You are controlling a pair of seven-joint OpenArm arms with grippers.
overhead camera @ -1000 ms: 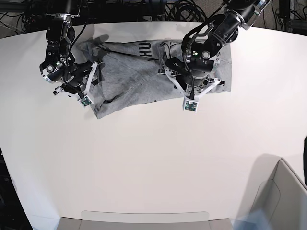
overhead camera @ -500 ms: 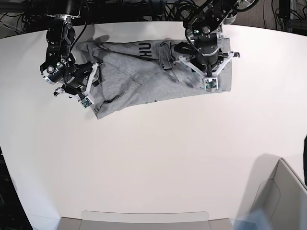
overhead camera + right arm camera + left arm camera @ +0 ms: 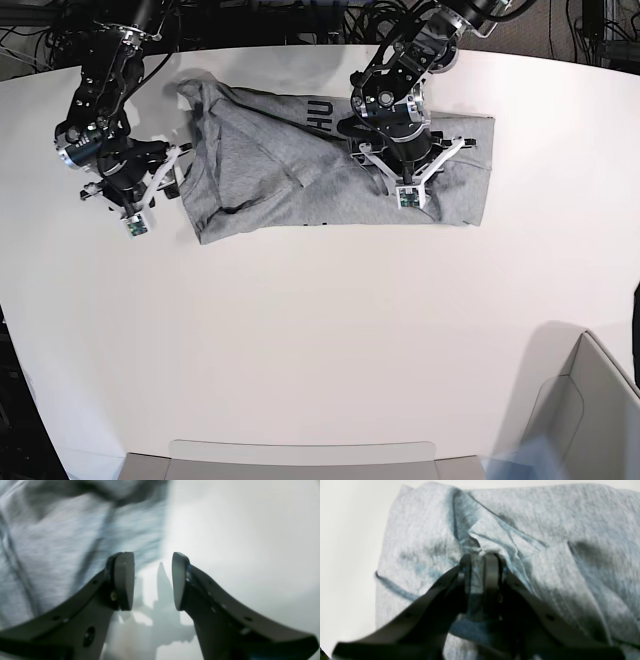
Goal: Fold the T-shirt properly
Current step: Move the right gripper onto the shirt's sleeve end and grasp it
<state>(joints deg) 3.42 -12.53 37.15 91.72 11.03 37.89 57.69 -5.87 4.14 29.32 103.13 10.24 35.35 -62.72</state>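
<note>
The left pincer (image 3: 480,565) was clamped on the heather-grey cotton T-shirt (image 3: 300,165) near the table's (image 3: 320,340) far edge, while the right pincer (image 3: 151,580) stood apart.

Right gripper (image 3: 151,580): jaws apart over bare table (image 3: 300,330), T-shirt (image 3: 330,160) edge just beside one finger. Left gripper (image 3: 480,575): fabric pinched between the jaws, folds crowding both sides.
</note>
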